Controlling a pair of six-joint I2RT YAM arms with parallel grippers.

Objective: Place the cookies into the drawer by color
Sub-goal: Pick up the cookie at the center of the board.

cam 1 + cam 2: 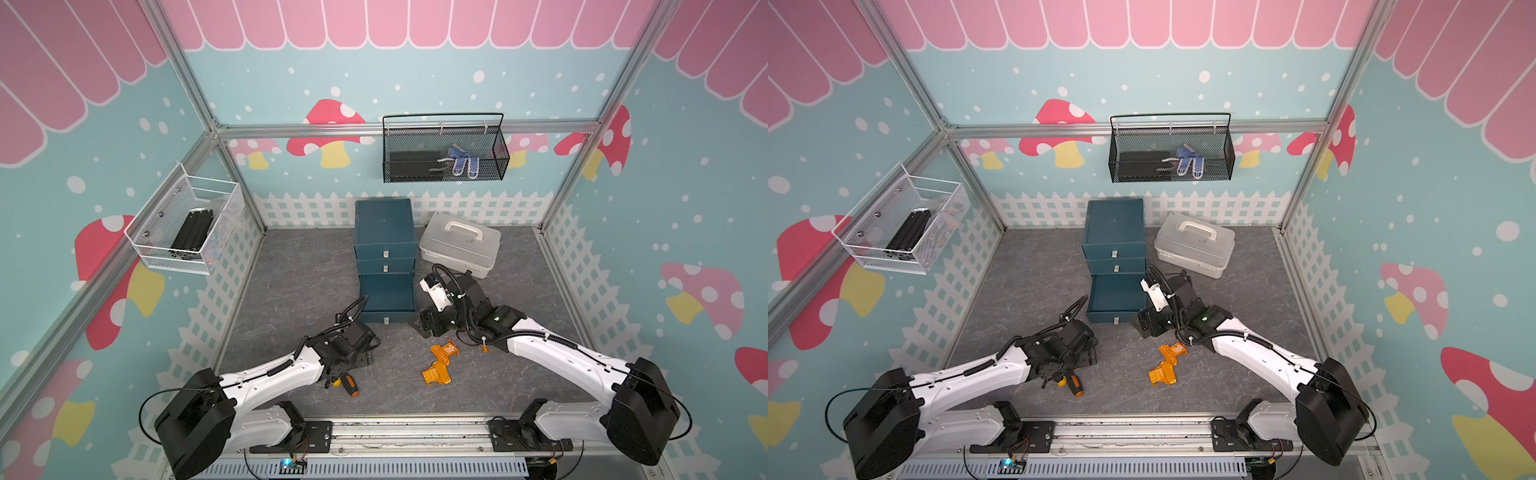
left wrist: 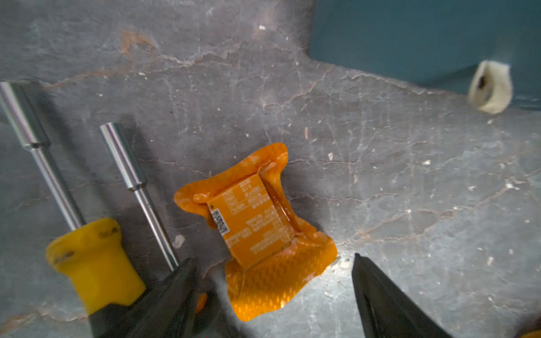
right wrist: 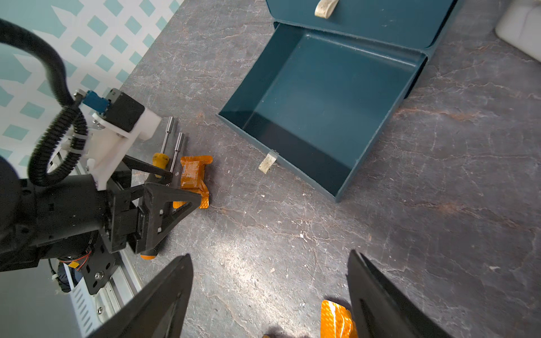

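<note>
The teal drawer cabinet (image 1: 384,224) stands at the back, and its bottom drawer (image 1: 386,293) is pulled out with nothing in it (image 3: 330,96). Two orange cookies (image 1: 446,351) (image 1: 436,372) lie on the floor in front of it in both top views. A third orange cookie (image 2: 254,231) lies flat under my left gripper (image 2: 272,257), which is open, its fingers either side of the packet's crimped end. My right gripper (image 3: 269,254) is open over bare floor, with an orange cookie (image 3: 336,320) beside one finger. No green or black cookies are in view.
Two screwdrivers (image 2: 93,263), one with a yellow handle and one with a black and orange handle, lie right beside the left gripper's cookie. A pale grey case (image 1: 459,245) sits to the right of the cabinet. A white basket (image 1: 187,226) and a black one (image 1: 444,149) hang on the walls.
</note>
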